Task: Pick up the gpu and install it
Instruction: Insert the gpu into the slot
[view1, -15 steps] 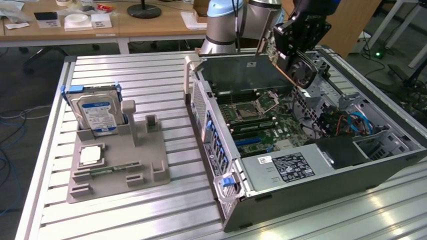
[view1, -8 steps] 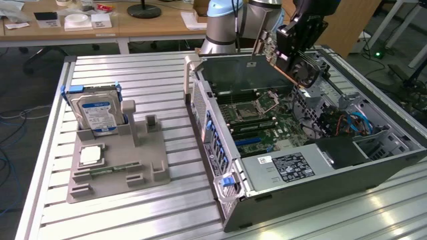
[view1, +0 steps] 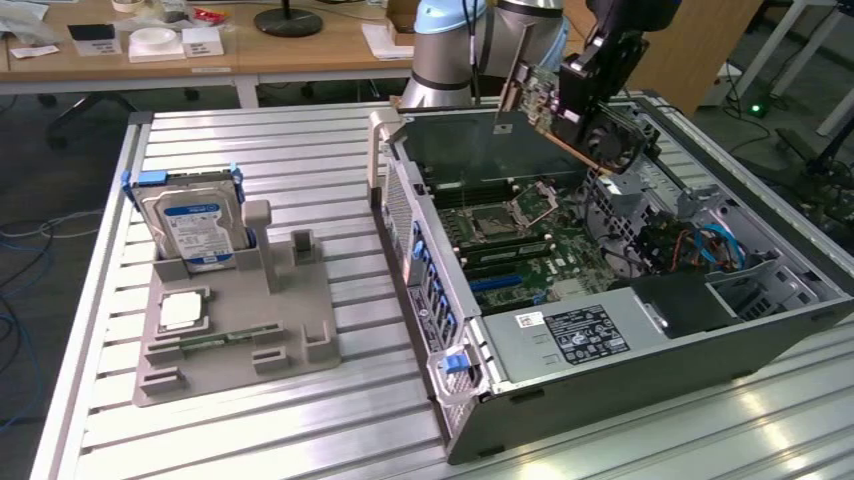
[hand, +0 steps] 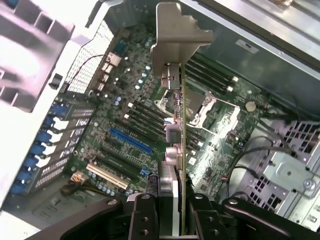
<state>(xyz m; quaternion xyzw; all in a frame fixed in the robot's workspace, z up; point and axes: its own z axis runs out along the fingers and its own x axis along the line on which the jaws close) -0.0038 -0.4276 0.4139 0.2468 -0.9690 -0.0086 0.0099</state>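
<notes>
The gpu (view1: 567, 105) is a dark card with a fan and a silver end bracket, held tilted in the air above the open computer case (view1: 601, 330). My gripper (view1: 601, 70) is shut on it from above. In the wrist view the gpu (hand: 181, 125) runs edge-on away from my gripper (hand: 172, 210), its silver bracket (hand: 177, 37) at the far end. Below it lies the green motherboard (hand: 130, 125) with a blue slot (hand: 130, 141) and a cream slot (hand: 106, 175). The card hangs above the board, apart from it.
A grey fixture tray (view1: 234, 320) on the slatted metal table (view1: 294, 160) holds the upright silver hard drive (view1: 194, 230), a small silver chip and a thin memory stick. Inside the case are a power supply (view1: 587, 335), cables and a drive cage. A wooden desk stands behind.
</notes>
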